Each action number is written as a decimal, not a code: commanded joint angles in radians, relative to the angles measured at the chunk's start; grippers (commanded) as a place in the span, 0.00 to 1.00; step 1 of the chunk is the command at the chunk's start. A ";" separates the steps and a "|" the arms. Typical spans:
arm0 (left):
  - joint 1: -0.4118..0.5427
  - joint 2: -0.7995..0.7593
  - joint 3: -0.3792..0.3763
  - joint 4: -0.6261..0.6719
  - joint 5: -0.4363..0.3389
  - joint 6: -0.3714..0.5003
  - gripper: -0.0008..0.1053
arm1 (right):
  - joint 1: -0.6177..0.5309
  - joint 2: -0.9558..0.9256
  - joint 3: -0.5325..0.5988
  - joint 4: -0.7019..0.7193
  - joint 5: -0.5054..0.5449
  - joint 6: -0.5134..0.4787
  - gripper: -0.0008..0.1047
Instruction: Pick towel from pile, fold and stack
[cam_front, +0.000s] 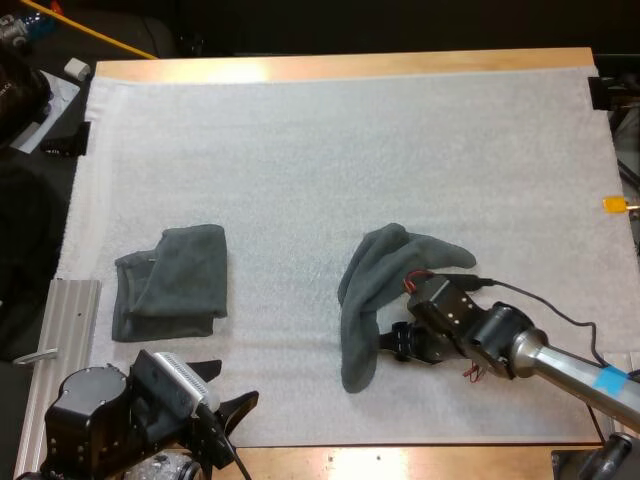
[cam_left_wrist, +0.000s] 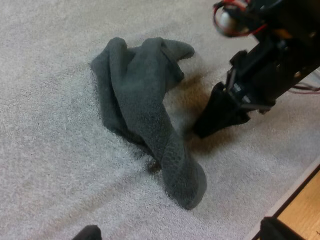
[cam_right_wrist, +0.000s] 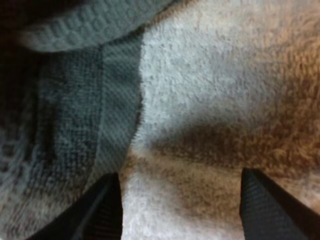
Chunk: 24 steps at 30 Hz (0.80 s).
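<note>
Dark grey-green crumpled towel (cam_front: 385, 290) midway across the mat (cam_front: 300, 150); folded towel (cam_front: 170, 285) flat, well apart leftward.

**Cut edges, covered cloth**

In the right wrist view the right gripper (cam_right_wrist: 180, 176) is reduced to two finger stubs, their bases cut by the frame. The towel (cam_right_wrist: 65, 100) next to one finger is blurred by closeness and runs out of frame. Whether that finger touches it cannot be told.

From above, the right arm (cam_front: 560, 365) covers the part of the towel lying behind the gripper.

The left wrist view cuts off all of the left gripper (cam_left_wrist: 180, 227) but two fingertips (cam_left_wrist: 87, 233), and crops the right arm behind its gripper.
</note>
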 joint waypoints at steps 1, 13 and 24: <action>0.000 -0.003 -0.006 0.006 0.013 -0.008 0.59 | 0.005 0.044 0.009 -0.030 -0.034 0.031 0.50; -0.005 0.002 -0.005 0.019 0.007 -0.007 0.59 | 0.011 0.130 0.004 -0.153 -0.051 0.111 0.49; -0.005 0.002 -0.005 0.034 0.010 -0.009 0.59 | 0.014 0.202 -0.043 -0.285 -0.089 0.187 0.39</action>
